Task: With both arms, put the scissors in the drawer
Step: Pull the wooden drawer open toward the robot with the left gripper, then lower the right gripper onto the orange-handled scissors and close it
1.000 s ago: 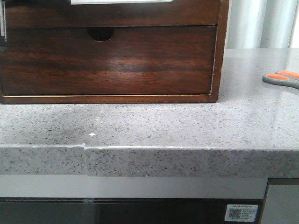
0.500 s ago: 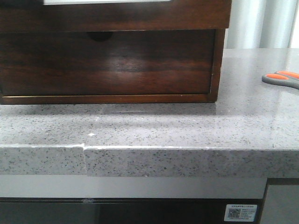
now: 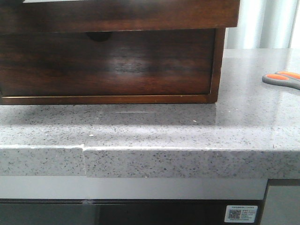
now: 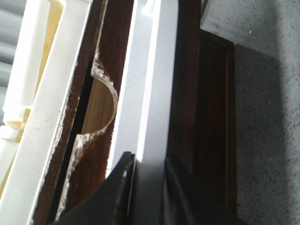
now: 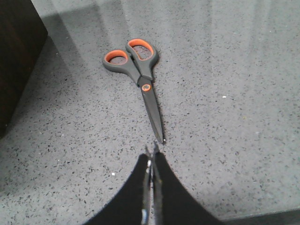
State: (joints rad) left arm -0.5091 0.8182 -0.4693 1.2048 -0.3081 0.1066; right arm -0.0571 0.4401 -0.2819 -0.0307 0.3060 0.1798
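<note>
The drawer [image 3: 117, 16], dark reddish-brown and glossy, juts out of the wooden box toward the camera at the top of the front view. In the left wrist view my left gripper [image 4: 149, 164] is shut on the drawer's white rim [image 4: 150, 93], one finger on each side of the front wall [image 4: 190, 93]. The scissors [image 5: 140, 79], grey handles with orange lining, lie flat on the counter; their handles show at the right edge of the front view [image 3: 283, 78]. My right gripper [image 5: 151, 152] is shut and empty, just short of the blade tip. Part of my left gripper shows at the top left corner of the front view.
Below the pulled drawer sits a closed drawer front with a half-round finger notch [image 3: 98, 36]. A notched wooden panel [image 4: 101, 105] and cream plastic parts [image 4: 28, 70] lie beyond the white rim. The box's dark corner [image 5: 18, 56] stands beside the scissors. The speckled counter's front edge [image 3: 164, 154] is near.
The upper drawer has slid further out toward the camera, now covering the top part of the lower drawer's notch. The scissors have not moved.
</note>
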